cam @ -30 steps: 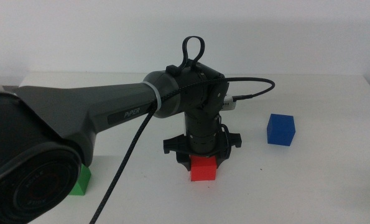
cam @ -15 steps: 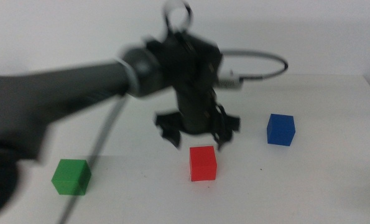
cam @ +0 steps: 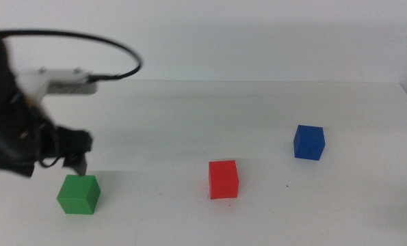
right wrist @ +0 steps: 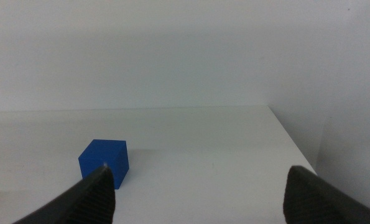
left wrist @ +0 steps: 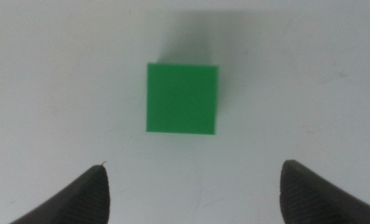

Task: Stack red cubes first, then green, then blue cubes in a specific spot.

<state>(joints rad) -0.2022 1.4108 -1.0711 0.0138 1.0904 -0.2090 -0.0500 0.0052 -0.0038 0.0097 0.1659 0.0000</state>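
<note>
Green (cam: 78, 193), red (cam: 224, 179), blue cubes (cam: 308, 142), unstacked, apart.

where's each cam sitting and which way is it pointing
Middle view: looks forward and down over the white table at the red cube, green cube and blue cube; the left gripper shows above the green cube.
Left wrist view: straight down on the green cube; its open jaws frame it.
Right wrist view: low, level across the table at the blue cube; open jaws.
Shared: each wrist view's cube also appears in the middle view.
</note>
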